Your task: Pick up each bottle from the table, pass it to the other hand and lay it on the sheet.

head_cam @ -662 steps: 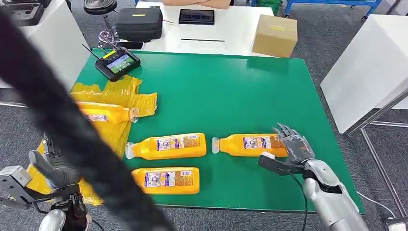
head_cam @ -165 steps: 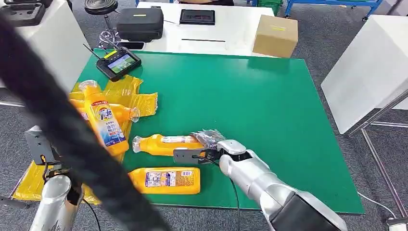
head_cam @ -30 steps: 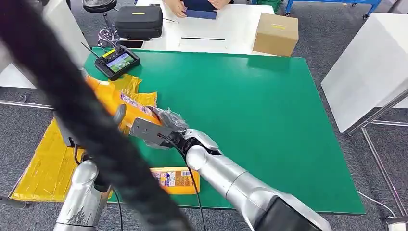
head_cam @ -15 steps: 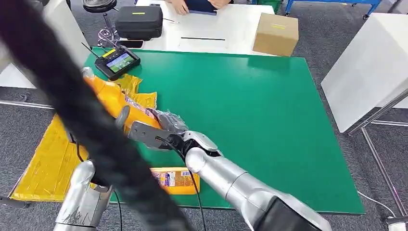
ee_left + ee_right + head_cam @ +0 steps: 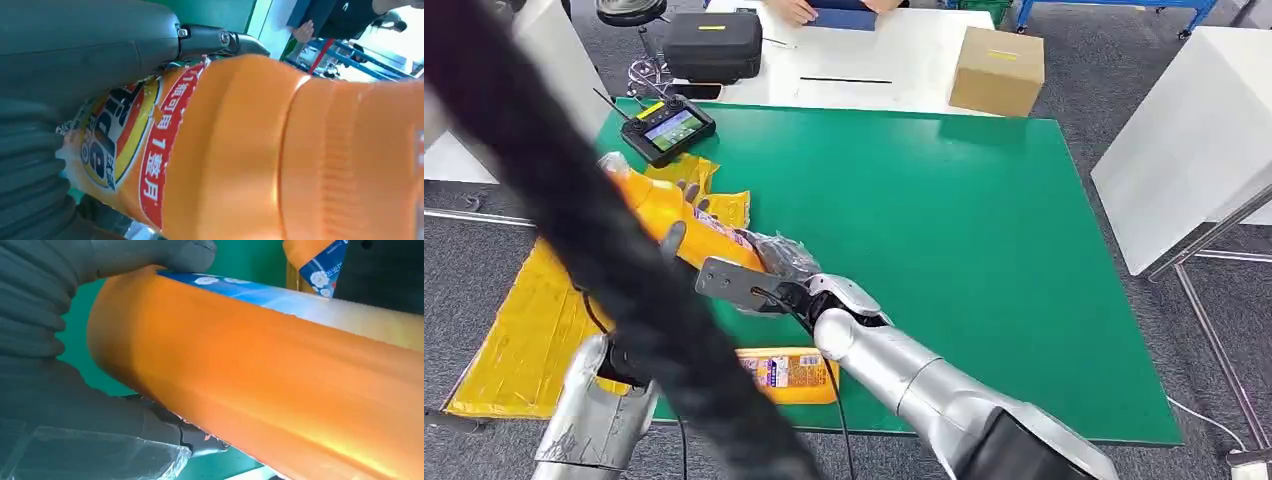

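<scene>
The orange bottle (image 5: 686, 222) hangs tilted between both robot hands: the right robot hand (image 5: 779, 262) grasps its base, the left robot hand (image 5: 60, 100) is open around its labelled middle.

Glossy orange plastic bottle (image 5: 686, 222) with a shiny printed label; crinkly yellow plastic sheet (image 5: 519, 330); matt green table (image 5: 984, 220); cardboard box (image 5: 996, 72).

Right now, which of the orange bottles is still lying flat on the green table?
The bottle at the near table edge, just beyond the right forearm, lies flat and untouched. The other bottle is lifted, gripped by the right hand.
</scene>
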Motion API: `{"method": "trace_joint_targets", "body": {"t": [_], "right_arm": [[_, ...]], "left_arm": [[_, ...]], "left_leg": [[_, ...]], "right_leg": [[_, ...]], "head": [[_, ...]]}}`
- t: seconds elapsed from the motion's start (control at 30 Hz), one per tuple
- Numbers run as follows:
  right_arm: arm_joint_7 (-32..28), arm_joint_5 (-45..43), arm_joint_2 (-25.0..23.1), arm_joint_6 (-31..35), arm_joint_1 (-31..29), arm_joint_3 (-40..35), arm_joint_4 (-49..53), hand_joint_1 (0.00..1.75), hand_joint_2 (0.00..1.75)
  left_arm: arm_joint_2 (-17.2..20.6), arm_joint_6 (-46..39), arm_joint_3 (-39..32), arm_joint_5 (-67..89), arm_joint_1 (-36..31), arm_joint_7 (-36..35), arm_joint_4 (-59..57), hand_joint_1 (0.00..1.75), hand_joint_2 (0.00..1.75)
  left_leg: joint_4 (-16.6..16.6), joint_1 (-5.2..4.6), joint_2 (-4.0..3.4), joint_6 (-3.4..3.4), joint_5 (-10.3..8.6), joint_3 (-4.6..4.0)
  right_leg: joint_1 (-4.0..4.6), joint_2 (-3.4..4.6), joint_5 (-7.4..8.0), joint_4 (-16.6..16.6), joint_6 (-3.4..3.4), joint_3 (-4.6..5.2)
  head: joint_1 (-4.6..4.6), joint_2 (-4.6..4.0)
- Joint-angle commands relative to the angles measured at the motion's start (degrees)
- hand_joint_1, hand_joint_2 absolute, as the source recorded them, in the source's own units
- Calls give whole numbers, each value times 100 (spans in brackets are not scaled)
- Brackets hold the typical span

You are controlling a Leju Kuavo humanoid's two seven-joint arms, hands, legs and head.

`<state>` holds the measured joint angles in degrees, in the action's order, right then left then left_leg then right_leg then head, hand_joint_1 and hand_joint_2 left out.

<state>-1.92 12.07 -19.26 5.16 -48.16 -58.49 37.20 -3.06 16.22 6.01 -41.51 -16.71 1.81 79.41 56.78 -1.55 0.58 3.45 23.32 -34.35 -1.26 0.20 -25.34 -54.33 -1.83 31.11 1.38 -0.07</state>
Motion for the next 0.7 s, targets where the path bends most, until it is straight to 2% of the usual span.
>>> {"method": "trace_joint_targets", "body": {"t": [0.03, 0.07, 0.1, 0.7], "right_arm": [[-66, 135, -74, -141, -228, -292, 10, 175, 175], [-60, 152, -74, -148, -222, -264, 15, 175, 175], [-60, 152, -74, -148, -230, -257, 16, 175, 175], [-22, 308, -74, -157, -211, -114, -169, 175, 175]], "left_arm": [[-90, 304, 468, -425, -495, -240, -616, 0, 175], [-101, 315, 469, -453, -520, -231, -645, 54, 175], [-102, 314, 470, -453, -532, -233, -644, 175, 175], [-116, 241, 564, -494, -465, -126, -609, 175, 175]], "left_leg": [[-1, 7, 14, -29, 2, 12], [-1, 4, 13, -20, -1, 4], [0, 7, 14, -30, 3, 13], [-2, 7, 15, -30, 2, 16]], "right_leg": [[5, -19, -8, 2, 14, -19], [3, -16, -4, 1, 10, -9], [5, -19, -9, 1, 15, -20], [5, -21, -8, 4, 14, -21]], "head": [[0, 0], [2, 0], [0, 0], [0, 0]]}}
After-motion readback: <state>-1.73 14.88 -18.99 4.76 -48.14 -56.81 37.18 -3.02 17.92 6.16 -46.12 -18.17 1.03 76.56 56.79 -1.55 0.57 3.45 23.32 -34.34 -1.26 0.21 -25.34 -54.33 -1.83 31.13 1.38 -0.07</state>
